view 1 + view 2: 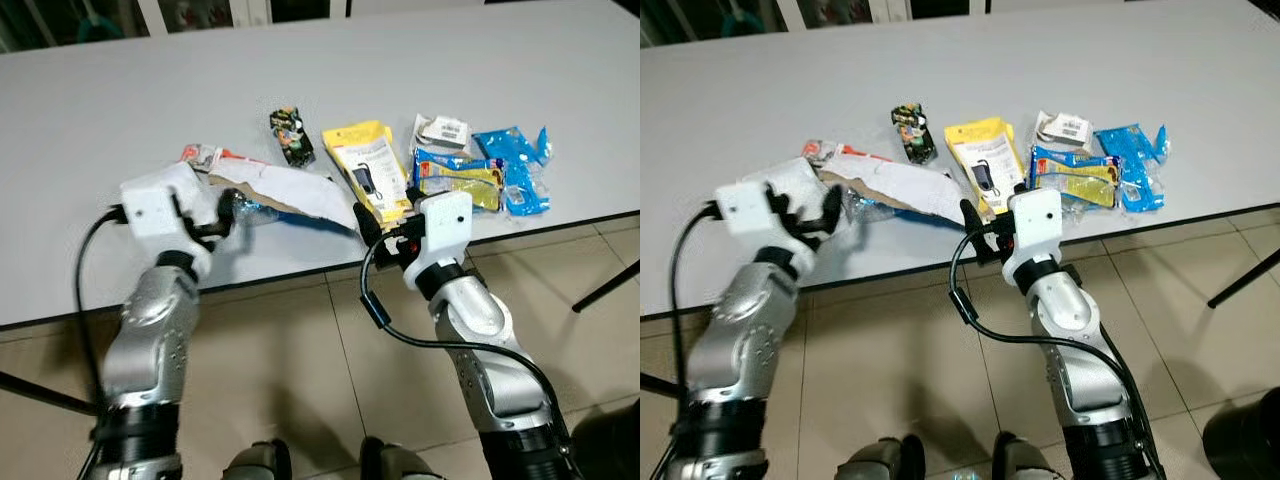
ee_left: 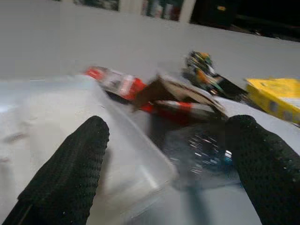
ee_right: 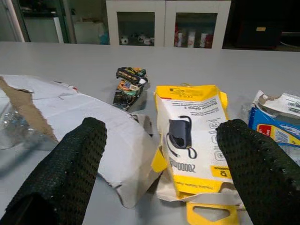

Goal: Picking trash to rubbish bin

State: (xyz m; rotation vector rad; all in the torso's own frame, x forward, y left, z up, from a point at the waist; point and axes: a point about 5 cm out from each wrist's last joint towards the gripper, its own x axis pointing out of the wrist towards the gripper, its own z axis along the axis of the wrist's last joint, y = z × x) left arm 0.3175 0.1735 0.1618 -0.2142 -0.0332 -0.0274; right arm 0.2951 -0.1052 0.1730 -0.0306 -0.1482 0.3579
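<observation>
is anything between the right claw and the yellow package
Nothing visible. The right claw is open at the table edge, aimed straight at the yellow package. The torn white cardboard lies beside it, toward the robot's left, not across the path.

A pale grey flat surface (image 1: 120, 110) carries a bright yellow cardboard packet (image 1: 368, 168) printed with a black gadget, a torn white cardboard sheet (image 1: 295, 190) with a brown ripped edge, a small black wrapper (image 1: 291, 135) with multicoloured print, a red-and-white crumpled wrapper (image 1: 205, 155), a blue-and-yellow plastic packet (image 1: 457, 178) and a light blue plastic bag (image 1: 520, 165). The floor (image 1: 300, 380) is beige tile.
</observation>
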